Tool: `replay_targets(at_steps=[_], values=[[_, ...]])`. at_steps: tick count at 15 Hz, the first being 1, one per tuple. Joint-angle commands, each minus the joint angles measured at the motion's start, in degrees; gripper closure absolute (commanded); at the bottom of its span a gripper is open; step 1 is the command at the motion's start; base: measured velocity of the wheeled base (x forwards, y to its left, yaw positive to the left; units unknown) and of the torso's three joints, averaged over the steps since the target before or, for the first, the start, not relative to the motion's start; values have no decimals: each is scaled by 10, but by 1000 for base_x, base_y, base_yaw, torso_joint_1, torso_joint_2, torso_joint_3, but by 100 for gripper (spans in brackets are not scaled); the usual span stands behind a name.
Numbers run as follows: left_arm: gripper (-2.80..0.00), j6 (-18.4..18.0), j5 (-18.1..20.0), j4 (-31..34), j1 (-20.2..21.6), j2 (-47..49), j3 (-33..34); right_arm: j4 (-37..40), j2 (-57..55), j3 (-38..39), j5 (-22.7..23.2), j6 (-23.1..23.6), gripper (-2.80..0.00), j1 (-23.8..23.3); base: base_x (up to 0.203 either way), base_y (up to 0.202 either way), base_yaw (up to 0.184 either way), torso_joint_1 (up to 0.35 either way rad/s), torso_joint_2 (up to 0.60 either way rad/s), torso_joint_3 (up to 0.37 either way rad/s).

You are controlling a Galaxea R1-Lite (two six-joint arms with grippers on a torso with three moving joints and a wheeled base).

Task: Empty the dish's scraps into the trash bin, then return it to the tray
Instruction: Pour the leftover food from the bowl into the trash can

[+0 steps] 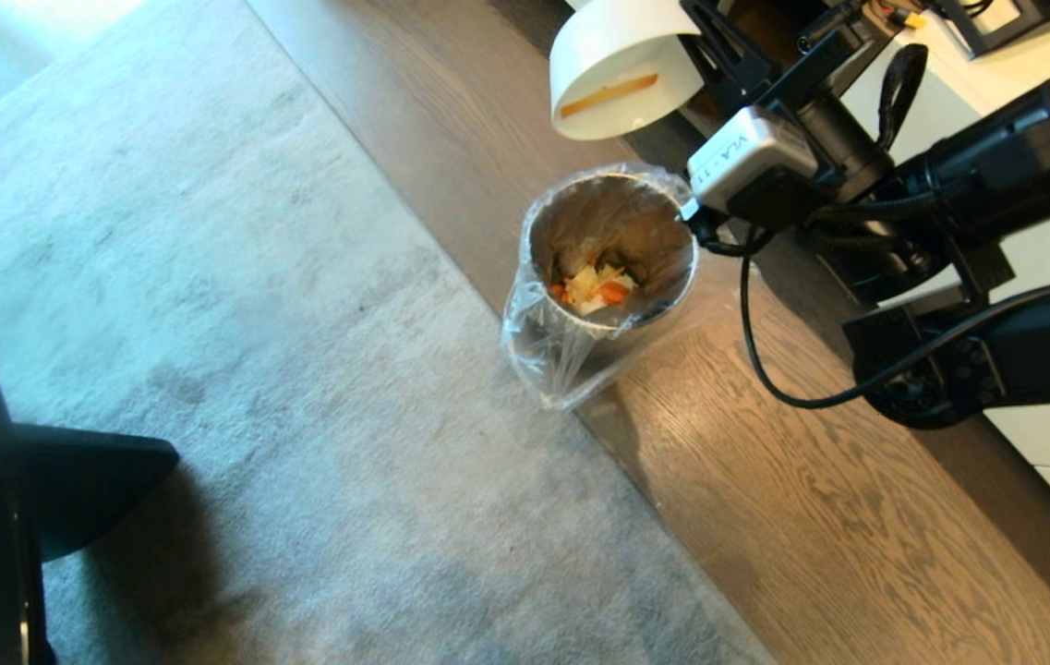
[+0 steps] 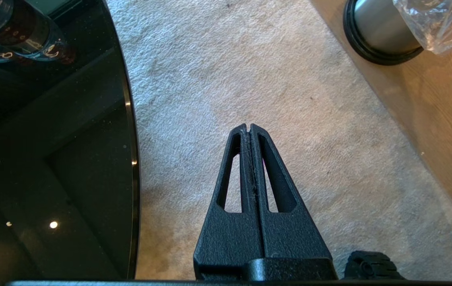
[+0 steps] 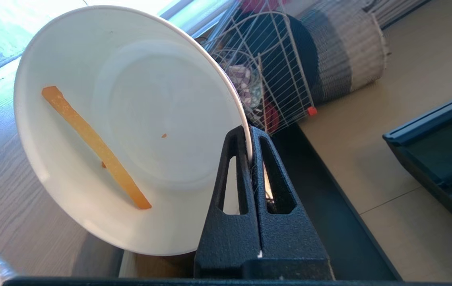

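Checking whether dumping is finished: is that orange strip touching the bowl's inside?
Touching. The right wrist view shows the orange strip lying flat against the tilted white bowl's inner wall, no gap.

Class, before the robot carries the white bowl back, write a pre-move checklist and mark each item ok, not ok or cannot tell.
1. Grip: right gripper shut on the rim of the round, deep white bowl: ok.
2. Bowl emptied: one long orange strip clings inside: not ok.
3. Scraps landed: orange and pale pieces lie in the round metallic bin lined with clear plastic: ok.
4. Bowl's place: tilted, beyond the bin's mouth rather than over it: not ok.
5. Left gripper shut, empty, above the grey carpet: ok.
6. Spot on the tray: cannot tell.
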State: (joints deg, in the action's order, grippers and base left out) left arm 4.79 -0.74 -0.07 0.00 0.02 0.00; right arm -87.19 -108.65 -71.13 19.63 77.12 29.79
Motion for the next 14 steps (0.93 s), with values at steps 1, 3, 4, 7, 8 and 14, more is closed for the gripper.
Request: replay_targets(at_steps=[1,3,4,7,8,14], values=[[0,0,0,0,0,0,0,-25,11,-6,1,4,0,1,0,0,0,0,0,0],[0,0,0,0,0,0,0,-26,19,6,1,6,0,4,0,0,0,0,0,0],[0,0,0,0,0,0,0,-26,20,15,1,5,0,4,0,0,0,0,0,0],[0,0,0,0,0,0,0,-26,15,8,1,5,0,3,0,0,0,0,0,0],[0,0,0,0,0,0,0,-23,16,-12,0,3,0,3,0,0,0,0,0,0],[0,0,0,0,0,0,0,8,26,-67,-3,-2,0,4,0,0,0,0,0,0]])
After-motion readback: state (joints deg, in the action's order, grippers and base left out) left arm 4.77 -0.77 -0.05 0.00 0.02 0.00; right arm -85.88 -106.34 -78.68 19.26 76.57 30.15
